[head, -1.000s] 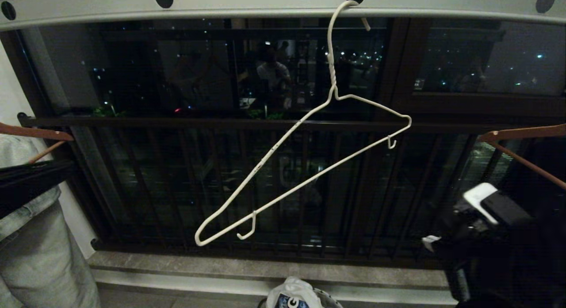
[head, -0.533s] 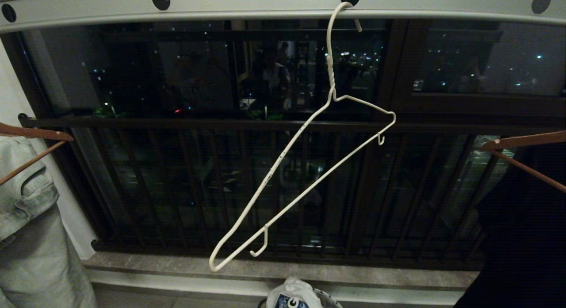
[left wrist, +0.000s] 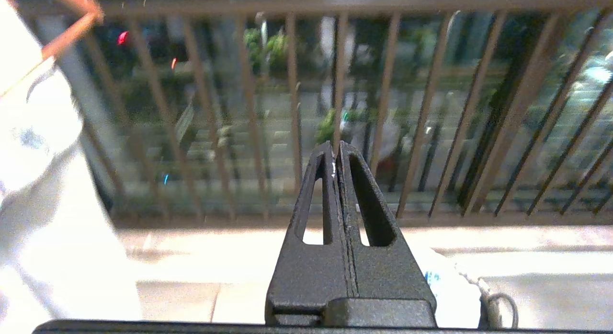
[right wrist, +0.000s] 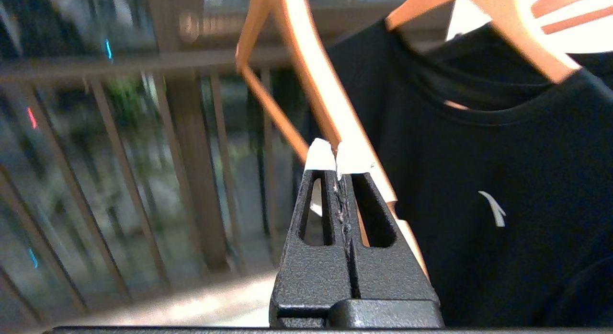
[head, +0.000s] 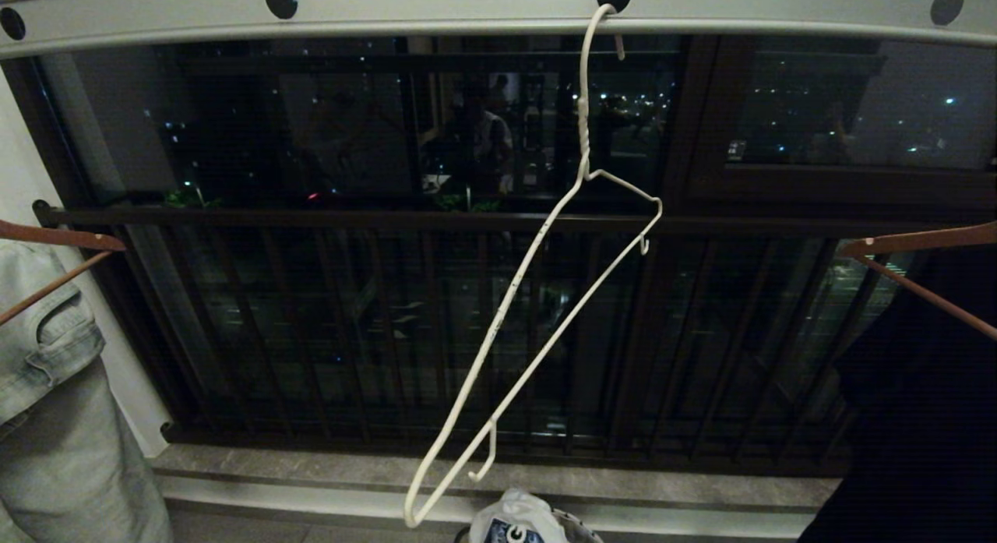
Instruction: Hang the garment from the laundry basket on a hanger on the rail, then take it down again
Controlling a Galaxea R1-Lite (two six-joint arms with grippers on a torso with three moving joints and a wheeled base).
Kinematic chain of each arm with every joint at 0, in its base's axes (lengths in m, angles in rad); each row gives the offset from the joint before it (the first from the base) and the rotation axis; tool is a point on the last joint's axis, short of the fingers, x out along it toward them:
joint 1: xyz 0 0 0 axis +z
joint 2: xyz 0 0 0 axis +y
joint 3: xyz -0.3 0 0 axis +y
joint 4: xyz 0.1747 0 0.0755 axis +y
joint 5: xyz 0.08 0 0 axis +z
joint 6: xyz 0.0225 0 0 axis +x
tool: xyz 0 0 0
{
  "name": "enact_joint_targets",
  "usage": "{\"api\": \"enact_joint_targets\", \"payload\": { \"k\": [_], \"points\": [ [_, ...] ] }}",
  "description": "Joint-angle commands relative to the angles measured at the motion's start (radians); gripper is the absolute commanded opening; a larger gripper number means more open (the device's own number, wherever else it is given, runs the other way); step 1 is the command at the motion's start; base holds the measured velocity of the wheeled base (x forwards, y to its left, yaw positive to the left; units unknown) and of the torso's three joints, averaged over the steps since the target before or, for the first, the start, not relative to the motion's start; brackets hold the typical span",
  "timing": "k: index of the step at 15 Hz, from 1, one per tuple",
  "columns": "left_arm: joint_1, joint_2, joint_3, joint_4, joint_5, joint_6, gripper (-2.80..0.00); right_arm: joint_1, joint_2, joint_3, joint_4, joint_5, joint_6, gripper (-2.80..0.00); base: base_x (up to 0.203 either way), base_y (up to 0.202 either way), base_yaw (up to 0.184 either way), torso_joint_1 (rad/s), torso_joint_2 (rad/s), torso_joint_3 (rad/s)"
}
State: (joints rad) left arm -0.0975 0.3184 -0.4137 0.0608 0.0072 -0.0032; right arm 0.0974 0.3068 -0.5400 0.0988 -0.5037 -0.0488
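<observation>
The cream-white wire hanger (head: 514,290) hangs empty and steeply tilted, its hook in a hole of the pale grey rail (head: 436,9). At the bottom edge of the head view the white garment (head: 518,520) with its dark blue logo lies bunched in the laundry basket (head: 580,529). The left wrist view shows the garment (left wrist: 445,286) beside the basket rim (left wrist: 498,307). My left gripper (left wrist: 335,149) is shut on nothing and faces the window bars. My right gripper (right wrist: 336,152) is shut and empty, near a black shirt. Neither gripper shows in the head view.
A pale denim piece (head: 54,418) hangs on a brown wooden hanger (head: 54,235) at the left. A black garment (head: 919,418) hangs on another wooden hanger (head: 919,239) at the right. The dark barred window railing (head: 311,216) and a stone sill (head: 311,473) lie behind.
My right arm has moved out of the head view. The wire hanger has swung on its hook, its low end going further down and to the right.
</observation>
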Motion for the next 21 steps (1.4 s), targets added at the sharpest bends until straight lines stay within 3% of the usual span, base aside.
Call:
{"api": "enact_joint_targets", "payload": {
  "k": [1,3,5,9,11,13,15,21],
  "points": [
    [0.01,-0.038,0.017,0.014,0.036,-0.003,-2.8,-0.022,-0.032,0.015,-0.003,-0.021,0.0,-2.8,0.0,0.0,0.0,0.0,0.0,0.0],
    [0.02,-0.029,-0.015,0.03,0.035,-0.001,-2.8,-0.098,-0.042,0.012,-0.008,-0.004,-0.059,-2.8,0.0,0.0,0.0,0.0,0.0,0.0],
    [0.02,-0.025,-0.023,0.052,0.034,0.0,-2.8,-0.106,-0.059,0.032,-0.007,0.052,-0.074,-2.8,0.0,0.0,0.0,0.0,0.0,0.0],
    [0.029,-0.04,-0.067,0.118,0.025,-0.003,-2.8,-0.112,-0.13,0.141,-0.008,0.061,-0.085,-2.8,0.0,0.0,0.0,0.0,0.0,0.0],
    [0.03,-0.033,-0.128,0.151,-0.011,-0.005,-2.8,-0.107,-0.175,0.184,-0.01,0.088,-0.087,-2.8,0.0,0.0,0.0,0.0,0.0,0.0],
    [0.03,-0.012,-0.191,0.24,-0.027,-0.005,-2.8,-0.105,-0.274,0.259,-0.01,0.209,-0.092,-2.8,0.0,0.0,0.0,0.0,0.0,0.0],
    [0.031,-0.013,-0.195,0.243,-0.03,-0.012,-2.8,-0.104,-0.306,0.344,-0.026,0.282,-0.072,-2.8,0.0,0.0,0.0,0.0,0.0,0.0],
    [0.033,0.076,-0.251,0.244,-0.03,-0.054,-2.8,-0.104,-0.307,0.408,-0.041,0.29,-0.057,-2.8,0.0,0.0,0.0,0.0,0.0,0.0]
  ]
}}
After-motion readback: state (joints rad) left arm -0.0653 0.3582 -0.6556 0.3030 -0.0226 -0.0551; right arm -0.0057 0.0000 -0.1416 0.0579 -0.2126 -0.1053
